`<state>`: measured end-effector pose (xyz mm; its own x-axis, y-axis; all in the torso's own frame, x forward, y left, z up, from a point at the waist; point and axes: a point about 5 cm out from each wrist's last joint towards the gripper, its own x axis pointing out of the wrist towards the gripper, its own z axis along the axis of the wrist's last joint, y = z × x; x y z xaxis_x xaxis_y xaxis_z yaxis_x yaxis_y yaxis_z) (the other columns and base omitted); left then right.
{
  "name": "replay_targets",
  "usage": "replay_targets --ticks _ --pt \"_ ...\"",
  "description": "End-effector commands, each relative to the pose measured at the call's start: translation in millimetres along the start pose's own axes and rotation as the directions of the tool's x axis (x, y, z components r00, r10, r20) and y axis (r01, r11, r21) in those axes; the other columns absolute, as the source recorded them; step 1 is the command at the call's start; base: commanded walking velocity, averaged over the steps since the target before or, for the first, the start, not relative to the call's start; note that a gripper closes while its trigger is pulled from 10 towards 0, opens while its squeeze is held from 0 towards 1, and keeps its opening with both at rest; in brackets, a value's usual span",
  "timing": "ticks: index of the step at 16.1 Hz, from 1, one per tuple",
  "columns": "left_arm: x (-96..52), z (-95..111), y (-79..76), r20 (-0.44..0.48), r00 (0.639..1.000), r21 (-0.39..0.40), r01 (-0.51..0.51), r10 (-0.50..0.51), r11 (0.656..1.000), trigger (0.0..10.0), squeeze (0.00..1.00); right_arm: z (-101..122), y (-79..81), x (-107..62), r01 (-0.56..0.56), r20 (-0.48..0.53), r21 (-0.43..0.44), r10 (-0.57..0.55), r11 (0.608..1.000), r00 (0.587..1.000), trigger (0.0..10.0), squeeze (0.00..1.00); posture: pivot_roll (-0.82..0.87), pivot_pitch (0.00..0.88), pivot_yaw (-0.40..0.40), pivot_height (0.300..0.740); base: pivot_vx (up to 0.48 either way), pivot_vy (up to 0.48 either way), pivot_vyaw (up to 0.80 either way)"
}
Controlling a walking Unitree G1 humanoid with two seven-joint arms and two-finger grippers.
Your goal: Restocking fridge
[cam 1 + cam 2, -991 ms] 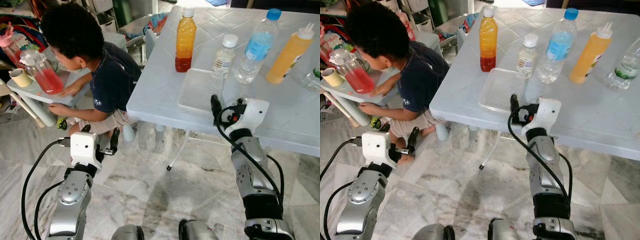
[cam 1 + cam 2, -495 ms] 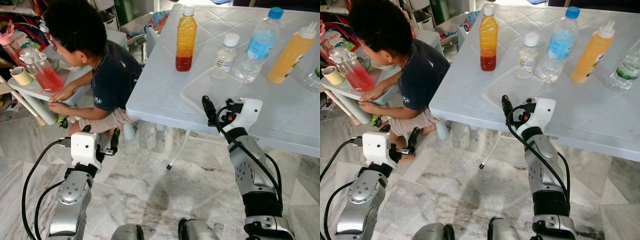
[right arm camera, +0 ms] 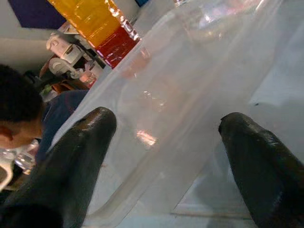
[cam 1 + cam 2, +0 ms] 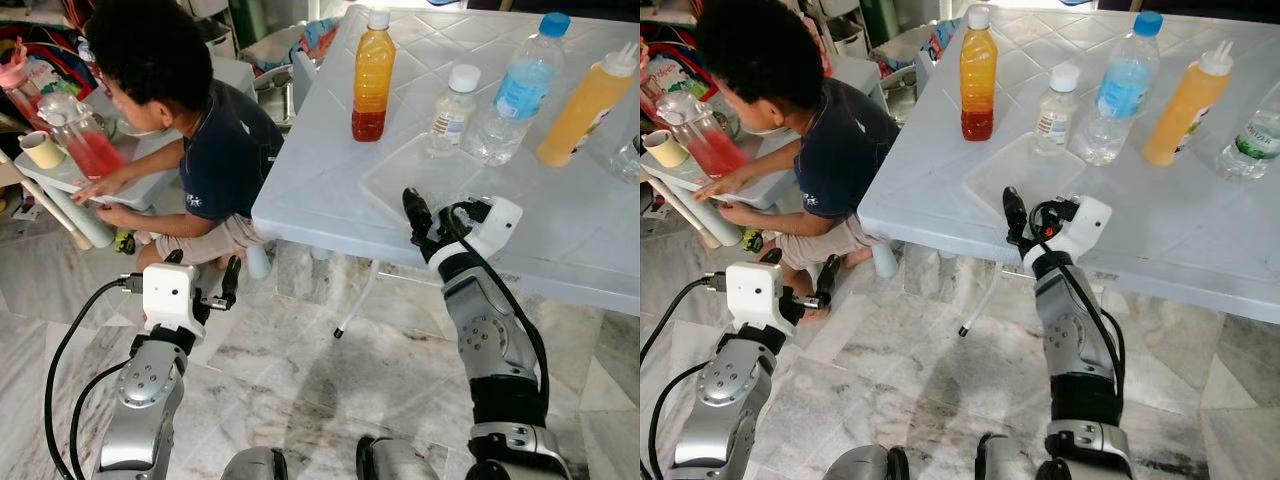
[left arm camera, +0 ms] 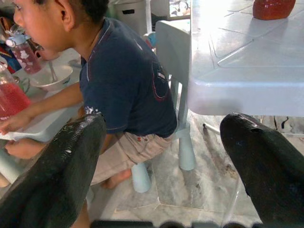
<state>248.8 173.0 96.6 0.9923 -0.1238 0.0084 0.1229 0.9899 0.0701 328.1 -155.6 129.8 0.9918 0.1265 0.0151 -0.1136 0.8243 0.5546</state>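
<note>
A: What's the biggest thing in front of it?
B: The white desk (image 4: 330, 190), with a person (image 4: 215, 150) seated beside its corner at a small side table.
A: And on the desk?
B: A clear tray (image 4: 400, 170) near the front edge; behind it stand an orange juice bottle (image 4: 372, 72), a small bottle (image 4: 450, 108), a water bottle (image 4: 515, 90) and a squeeze bottle (image 4: 587, 100).
A: The grippers?
B: The right gripper (image 3: 161, 156) hangs at the tray's near rim, fingers apart. The left gripper (image 5: 161, 156) idles low, also spread.
A: Best approach?
B: Probably straddle the rim squarely, close gently, and lift level.
</note>
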Motion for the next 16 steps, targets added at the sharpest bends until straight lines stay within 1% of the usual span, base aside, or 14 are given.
replay_targets --ticks 1,3,5,10,16 --pt "-1.5 -3.1 3.0 -0.022 1.0 0.016 0.001 -0.001 1.0 10.0 0.0 1.2 3.4 2.4 0.0 -0.009 0.022 0.0 1.0 1.0 0.4 0.0 0.06 0.129 0.085 0.74 0.0 0.0 0.0" --pt "-1.4 -3.3 2.7 -0.022 1.0 0.017 0.003 -0.003 1.0 10.0 0.0 1.7 3.4 3.8 0.004 -0.022 0.045 -0.003 0.999 1.0 0.4 0.0 0.06 0.125 0.084 0.74 0.0 0.0 0.0" --pt "-1.1 -3.2 2.4 -0.022 1.0 0.017 0.004 -0.004 1.0 10.0 0.0 3.2 2.3 5.4 0.016 -0.034 0.075 -0.013 0.997 0.999 0.0 0.0 0.06 0.126 0.085 0.74 0.0 0.0 0.0" --pt "-1.3 -3.3 1.3 -0.025 1.0 0.012 0.003 -0.002 1.0 10.0 0.0 6.2 -3.2 5.0 0.047 -0.036 0.063 -0.044 0.997 0.998 0.0 0.0 0.06 0.132 0.085 0.74 0.0 0.0 0.0" --pt "-0.3 -3.8 1.3 -0.029 1.0 0.006 -0.001 0.001 1.0 10.0 0.0 7.9 -6.0 4.3 0.056 -0.035 0.051 -0.054 0.997 0.998 0.0 0.0 0.05 0.13 0.083 0.74 0.0 0.0 0.0"
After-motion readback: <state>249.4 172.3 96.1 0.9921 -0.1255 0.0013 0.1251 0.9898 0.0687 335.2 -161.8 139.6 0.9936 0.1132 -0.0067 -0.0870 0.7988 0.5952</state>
